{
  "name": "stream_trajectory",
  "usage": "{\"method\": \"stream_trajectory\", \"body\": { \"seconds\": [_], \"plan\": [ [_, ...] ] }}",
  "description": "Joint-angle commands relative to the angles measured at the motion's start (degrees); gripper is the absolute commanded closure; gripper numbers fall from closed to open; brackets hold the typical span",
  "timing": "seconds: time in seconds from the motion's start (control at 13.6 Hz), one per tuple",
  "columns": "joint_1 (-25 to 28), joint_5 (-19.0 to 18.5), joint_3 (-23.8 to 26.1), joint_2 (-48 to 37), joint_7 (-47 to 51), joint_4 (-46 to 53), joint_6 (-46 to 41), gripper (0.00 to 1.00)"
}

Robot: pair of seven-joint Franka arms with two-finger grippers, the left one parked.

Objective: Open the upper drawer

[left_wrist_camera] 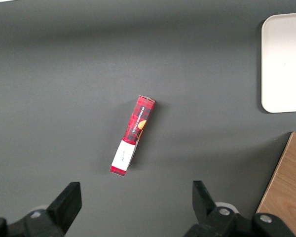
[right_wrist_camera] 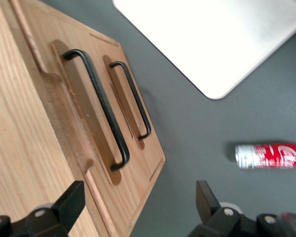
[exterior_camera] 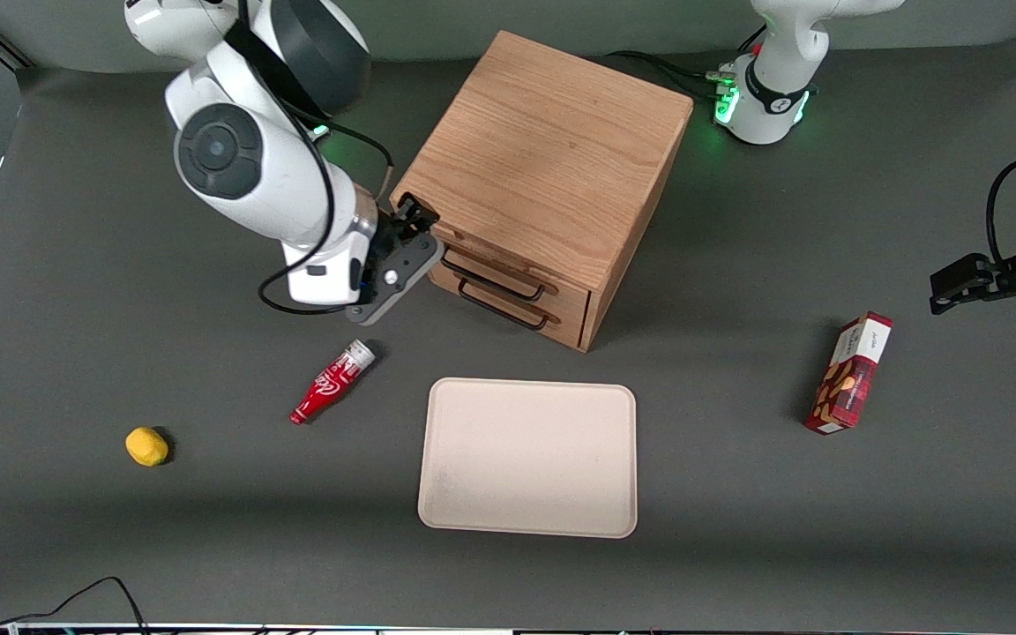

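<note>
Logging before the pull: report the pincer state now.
Right pincer: open, holding nothing, at the cabinet's front corner beside the upper drawer handle.

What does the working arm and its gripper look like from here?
The right arm has glossy white shells with a dark grey round joint cap, and a black cable loops along it. Its gripper, beside the upper drawer, is black on a grey mount, with blocky black fingers spread open.

The right arm is held high, its claw (exterior_camera: pixel 408 231) spread wide, holding nothing.

Front view overhead; wrist views near tray (exterior_camera: pixel 527 457).
</note>
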Motion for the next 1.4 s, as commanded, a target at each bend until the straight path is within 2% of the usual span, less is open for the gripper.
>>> {"method": "stream_trajectory", "body": {
  "seconds": [0.0, 0.37, 0.81, 1.33],
  "plan": [
    [-0.6, 1.3, 1.5, 3.7, -6.2, 3.2, 2.4, 0.00],
    [-0.5, 2.9, 2.2, 6.0, -14.6, 2.4, 7.4, 0.00],
    [-0.7, 3.3, 5.5, 7.5, -15.4, -1.1, 13.4, 0.00],
    [-0.9, 3.3, 5.7, 9.1, -18.4, -3.5, 17.7, 0.00]
  ]
}}
